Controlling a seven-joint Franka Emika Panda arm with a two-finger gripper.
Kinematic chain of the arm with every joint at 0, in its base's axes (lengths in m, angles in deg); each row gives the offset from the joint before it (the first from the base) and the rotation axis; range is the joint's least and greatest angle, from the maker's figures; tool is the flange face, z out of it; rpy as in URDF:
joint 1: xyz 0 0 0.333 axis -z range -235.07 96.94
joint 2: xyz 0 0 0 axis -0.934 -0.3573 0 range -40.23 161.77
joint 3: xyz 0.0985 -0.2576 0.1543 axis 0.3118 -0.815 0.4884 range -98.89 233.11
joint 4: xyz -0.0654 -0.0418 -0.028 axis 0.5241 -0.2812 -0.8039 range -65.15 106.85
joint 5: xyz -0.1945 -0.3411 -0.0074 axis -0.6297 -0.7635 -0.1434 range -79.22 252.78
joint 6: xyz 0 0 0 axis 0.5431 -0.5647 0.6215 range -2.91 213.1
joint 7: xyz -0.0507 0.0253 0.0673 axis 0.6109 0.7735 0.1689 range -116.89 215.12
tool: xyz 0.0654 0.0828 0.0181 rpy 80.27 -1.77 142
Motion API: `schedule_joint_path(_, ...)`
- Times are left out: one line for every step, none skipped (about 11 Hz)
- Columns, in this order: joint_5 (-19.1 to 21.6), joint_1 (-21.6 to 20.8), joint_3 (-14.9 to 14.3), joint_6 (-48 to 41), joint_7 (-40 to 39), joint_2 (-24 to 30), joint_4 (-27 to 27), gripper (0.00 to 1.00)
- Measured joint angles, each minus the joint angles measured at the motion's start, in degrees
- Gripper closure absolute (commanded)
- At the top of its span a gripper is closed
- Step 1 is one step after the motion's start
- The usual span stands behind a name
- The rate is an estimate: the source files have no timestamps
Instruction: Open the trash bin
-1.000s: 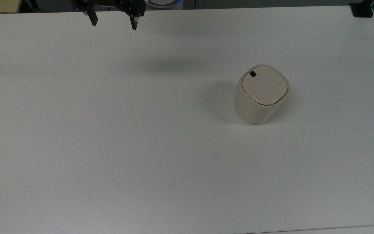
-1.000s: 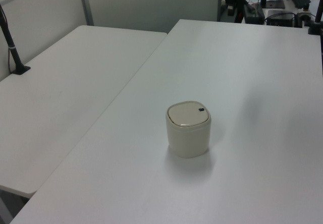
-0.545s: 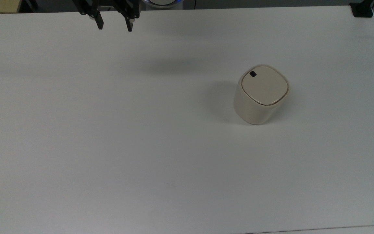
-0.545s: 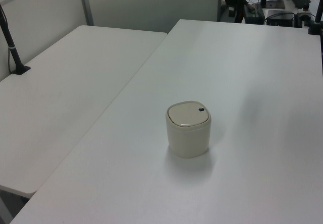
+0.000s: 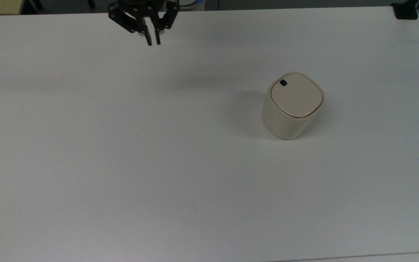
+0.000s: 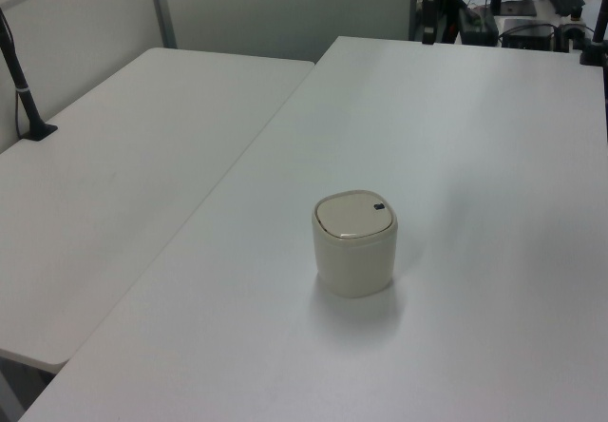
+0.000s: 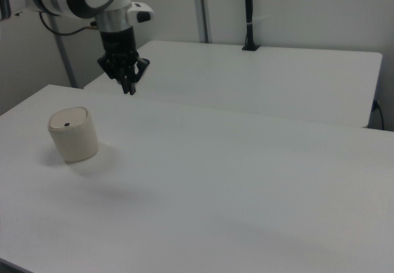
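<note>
**A:** Start at the tool. Where is it, and what are the fingers doing?

**B:** The gripper (image 5: 153, 43) hangs above the far edge of the table (image 5: 122, 163), toward the top view's left of centre. Its fingers point down and are pinched together, with barely a sliver between the tips, and they grasp nothing. In the right view the gripper (image 7: 130, 90) sits high, clear of the surface.

**A:** And the trash bin?

**B:** The trash bin (image 5: 292, 105) stands upright on the table, well apart from the gripper: to the top view's right of it and nearer the camera's side. In the right view the trash bin (image 7: 73, 134) is below the gripper and to the right view's left.

**A:** Lid up or down?

**B:** Down, flat and flush. The black button (image 5: 283, 83) sits at the lid's far-left corner in the top view, which is the corner facing the gripper. In the left view the button (image 6: 380, 206) is on the lid's far right.

**A:** So the move?

**B:** My judgement: travel to the top view's right and nearer, descend, and press that button with the closed tips.
</note>
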Motion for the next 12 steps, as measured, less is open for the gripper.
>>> schedule_joint_path(0.1, -2.0, 0.2, 0.1, -2.4, -0.5, 0.0, 0.90)
schedule_joint_path(0.1, -3.8, 0.5, 0.2, -4.9, -0.7, 0.0, 0.96)
schedule_joint_path(0.2, -5.5, 0.7, 0.2, -8.1, -0.8, 0.0, 1.00)
schedule_joint_path(0.2, -7.3, 0.7, 0.2, -11.1, -0.8, 0.0, 1.00)
schedule_joint_path(0.2, -9.2, 0.8, 0.2, -13.5, -1.0, 0.0, 1.00)
schedule_joint_path(0.2, -11.2, 0.7, 0.2, -15.3, -1.5, 0.0, 1.00)
schedule_joint_path(0.1, -13.2, 0.8, 0.3, -16.4, -2.2, 0.0, 1.00)
schedule_joint_path(0.1, -15.2, 0.7, 0.4, -16.7, -2.7, -0.1, 1.00)
schedule_joint_path(0.1, -17.0, 0.7, 0.4, -16.7, -3.2, -0.1, 1.00)
schedule_joint_path(0.1, -18.7, 0.7, 1.1, -16.7, -3.9, -0.5, 1.00)
schedule_joint_path(0.1, -19.5, 0.7, 2.5, -16.7, -4.5, -0.8, 1.00)
schedule_joint_path(0.1, -20.4, 0.6, 4.1, -16.4, -5.4, -0.9, 1.00)
